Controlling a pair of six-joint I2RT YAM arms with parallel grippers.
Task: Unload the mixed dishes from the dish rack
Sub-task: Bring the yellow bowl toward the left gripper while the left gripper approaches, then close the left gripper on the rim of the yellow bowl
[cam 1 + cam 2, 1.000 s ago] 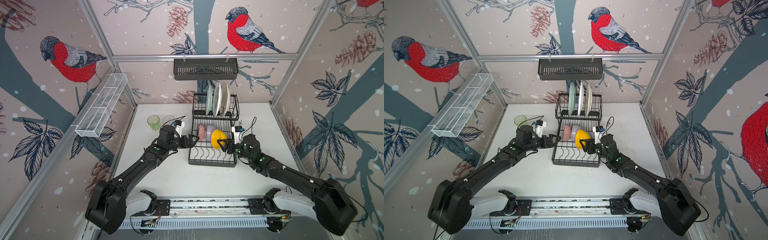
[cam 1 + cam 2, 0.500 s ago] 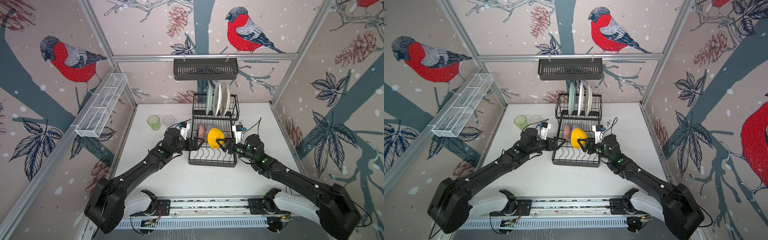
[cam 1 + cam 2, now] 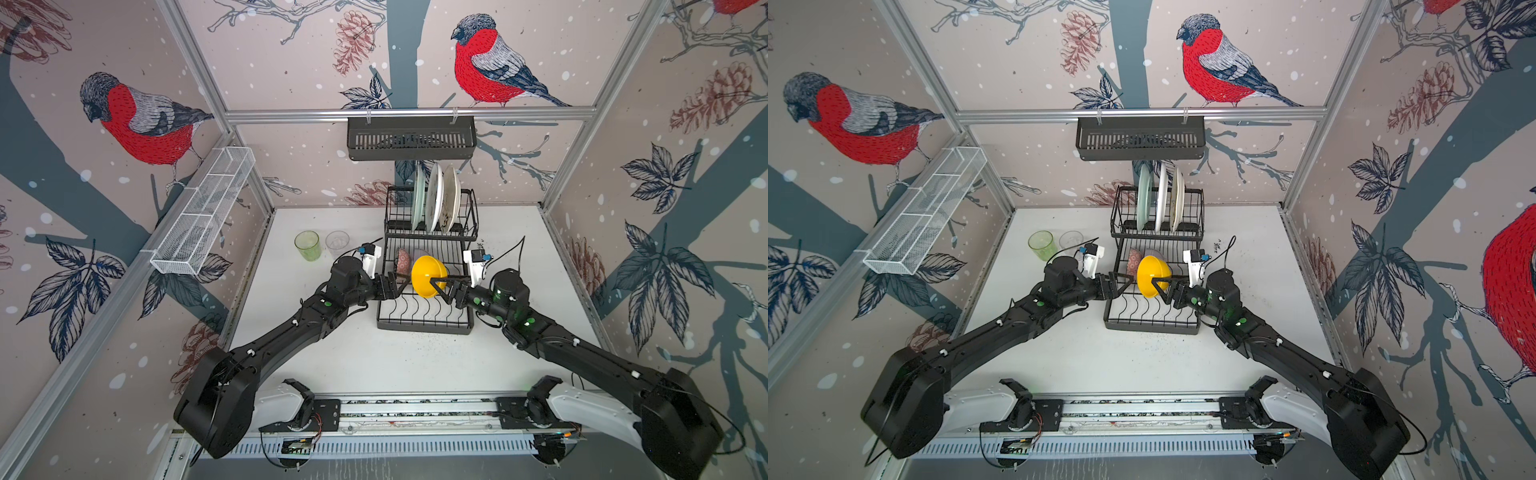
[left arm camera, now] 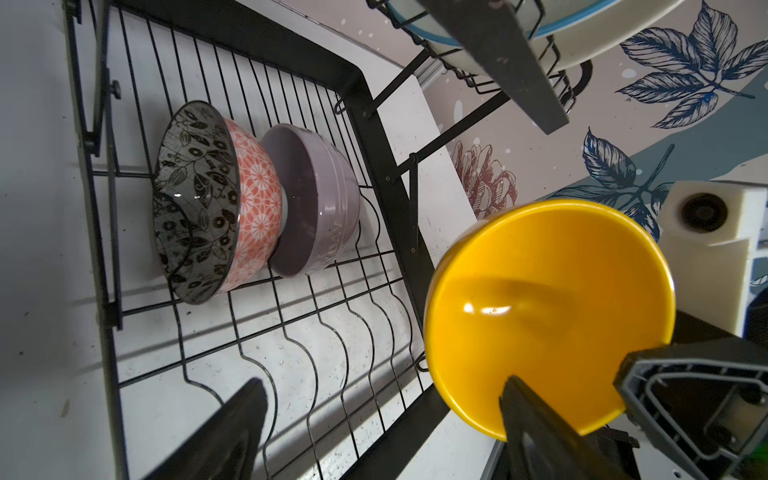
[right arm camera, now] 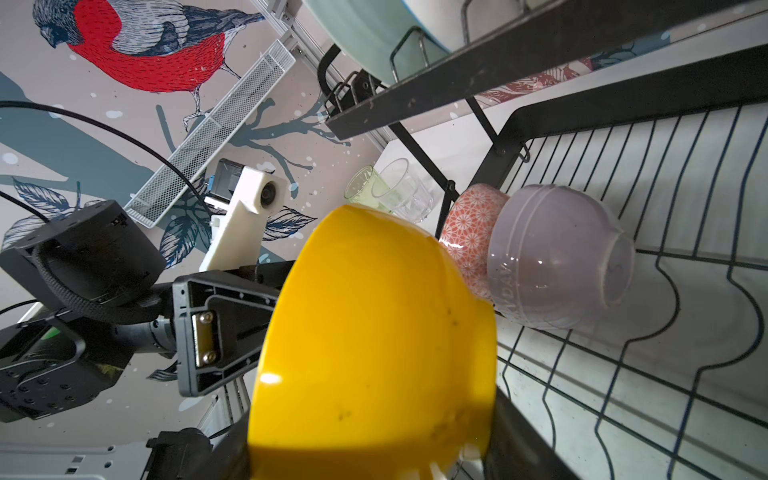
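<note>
Since a second ago the right gripper [image 3: 439,286] has lifted the yellow bowl [image 3: 429,276] a little higher over the dish rack [image 3: 424,322], and the left gripper [image 3: 392,286] has come in from the rack's left side to meet it. On the white bench [image 3: 415,357], the dish rack is the landmark: its raised back tier holds three plates on edge, the pale green plate [image 3: 418,198] leftmost, the white plate [image 3: 433,199] in the middle and the cream plate [image 3: 451,200] on the right. Above the rack's lower grid tray the yellow bowl hangs on its side, its hollow turned toward the left arm; the right gripper is clamped around it, one finger on each side, as the right wrist view shows [image 4: 548,316]. The left gripper stands with its fingers apart just beside the bowl, holding nothing. At the back left of the lower tray the pink bowl [image 4: 216,199] and the lilac bowl [image 4: 316,199] lean together on their sides, the pink one nearer the rack's left edge. Left of the rack, on the bench, the green glass [image 3: 308,245] and the clear glass [image 3: 337,242] stand upright side by side, the clear one nearer the rack.
</note>
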